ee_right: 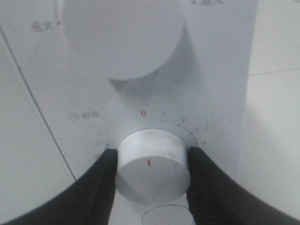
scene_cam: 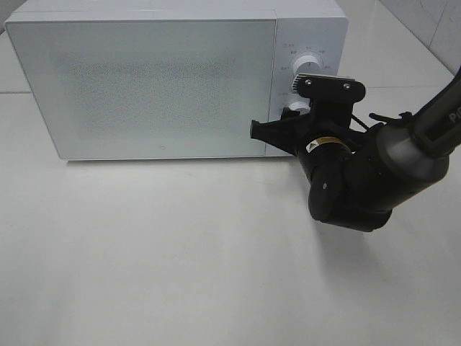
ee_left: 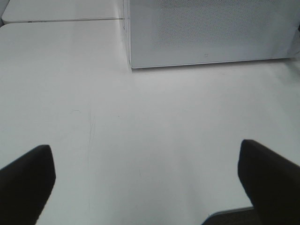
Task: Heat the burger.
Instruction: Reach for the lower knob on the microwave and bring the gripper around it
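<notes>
We see a white microwave [scene_cam: 144, 79] standing on a white table [scene_cam: 144, 259]. Its door [scene_cam: 151, 86] is closed, and the speckled front is too pale to see through. The burger shows in none of the three views, so we cannot tell where it is.

In the high view the control panel [scene_cam: 324, 36] lies to the right of the door and carries two round white knobs, one above the other. The upper knob [scene_cam: 308, 65] is untouched. The right arm [scene_cam: 389, 169] reaches in from the right edge of the high view, and the right gripper [ee_right: 152, 157] is at the lower knob [ee_right: 152, 171]. In the right wrist view its two black fingers [ee_right: 103, 187] press against opposite sides of that knob. The gripper is drawn in to the knob's width and has hold of it. A short red mark [ee_right: 148, 162] on the knob's face points roughly toward the red 0 [ee_right: 143, 113] of the printed scale. The figures 1, 2, 3 and 4 run on beside it.

The left gripper [ee_left: 146, 152] hangs over the table in front of the microwave's left corner, well apart from it. Its fingers [ee_left: 28, 183] stand wide apart at the two sides of the left wrist view. Only table surface shows between them, so it holds nothing.
</notes>
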{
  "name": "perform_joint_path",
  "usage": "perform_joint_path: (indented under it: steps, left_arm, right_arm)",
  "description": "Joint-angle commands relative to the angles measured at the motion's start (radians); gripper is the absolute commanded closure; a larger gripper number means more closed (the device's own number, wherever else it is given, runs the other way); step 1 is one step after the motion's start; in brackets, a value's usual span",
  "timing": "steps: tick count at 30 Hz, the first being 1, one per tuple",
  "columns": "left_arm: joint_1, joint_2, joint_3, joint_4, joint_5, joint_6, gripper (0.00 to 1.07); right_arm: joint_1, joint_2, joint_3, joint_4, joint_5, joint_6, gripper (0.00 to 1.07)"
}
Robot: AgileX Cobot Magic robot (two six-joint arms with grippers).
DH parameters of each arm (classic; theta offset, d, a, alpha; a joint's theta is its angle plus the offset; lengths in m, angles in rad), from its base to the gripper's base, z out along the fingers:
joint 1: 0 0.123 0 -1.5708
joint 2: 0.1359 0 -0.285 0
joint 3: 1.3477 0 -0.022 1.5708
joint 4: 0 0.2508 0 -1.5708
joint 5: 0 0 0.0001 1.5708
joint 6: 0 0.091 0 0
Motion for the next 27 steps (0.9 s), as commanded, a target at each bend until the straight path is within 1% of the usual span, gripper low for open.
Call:
perform_joint_path:
  steps: [1, 4, 6, 9, 11, 12, 14, 15, 17, 19, 20, 21, 22, 27]
  left_arm:
    - [0.003, -0.015, 0.004, -0.008, -0.002, -0.005, 0.09]
    - [0.003, -0.015, 0.004, -0.008, -0.002, -0.005, 0.09]
    - [0.003, -0.015, 0.004, -0.008, -0.002, -0.005, 0.09]
    - [0.003, -0.015, 0.004, -0.008, -0.002, -0.005, 0.09]
    - [0.003, -0.015, 0.004, -0.008, -0.002, -0.005, 0.09]
    - [0.003, -0.015, 0.004, -0.008, -0.002, -0.005, 0.09]
    - [0.003, -0.015, 0.004, -0.008, -0.002, -0.005, 0.09]
    - [0.003, -0.015, 0.004, -0.008, -0.002, -0.005, 0.09]
    - [0.003, -0.015, 0.004, -0.008, -0.002, -0.005, 0.09]
    - [0.003, -0.015, 0.004, -0.008, -0.002, -0.005, 0.09]
    - [0.003, -0.015, 0.004, -0.008, -0.002, -0.005, 0.09]
    - [0.003, -0.015, 0.004, -0.008, -0.002, -0.005, 0.09]
    - [0.003, -0.015, 0.004, -0.008, -0.002, -0.005, 0.09]
    - [0.003, -0.015, 0.004, -0.008, -0.002, -0.005, 0.09]
  right_arm:
    - [-0.012, -0.017, -0.026, -0.103, -0.229, 0.314, 1.05]
    - [-0.012, -0.017, -0.026, -0.109, -0.231, 0.361, 1.05]
    - [-0.012, -0.017, -0.026, -0.112, -0.229, 0.606, 1.05]
    - [-0.012, -0.017, -0.026, -0.115, -0.228, 0.671, 1.05]
    - [-0.012, -0.017, -0.026, -0.125, -0.228, 0.895, 1.05]
    - [-0.012, -0.017, -0.026, -0.125, -0.228, 0.895, 1.05]
    - [-0.012, -0.017, -0.026, -0.137, -0.228, 1.035, 1.05]
    - [-0.012, -0.017, -0.026, -0.137, -0.228, 1.035, 1.05]
    - [-0.012, -0.017, -0.026, -0.142, -0.228, 1.165, 1.05]
    - [-0.012, -0.017, -0.026, -0.142, -0.226, 1.198, 1.05]
    - [-0.012, -0.017, -0.026, -0.140, -0.225, 1.286, 1.05]
    - [-0.012, -0.017, -0.026, -0.140, -0.225, 1.286, 1.05]
    - [-0.012, -0.017, -0.026, -0.135, -0.225, 1.365, 1.05]
    - [-0.012, -0.017, -0.026, -0.129, -0.227, 1.464, 1.05]
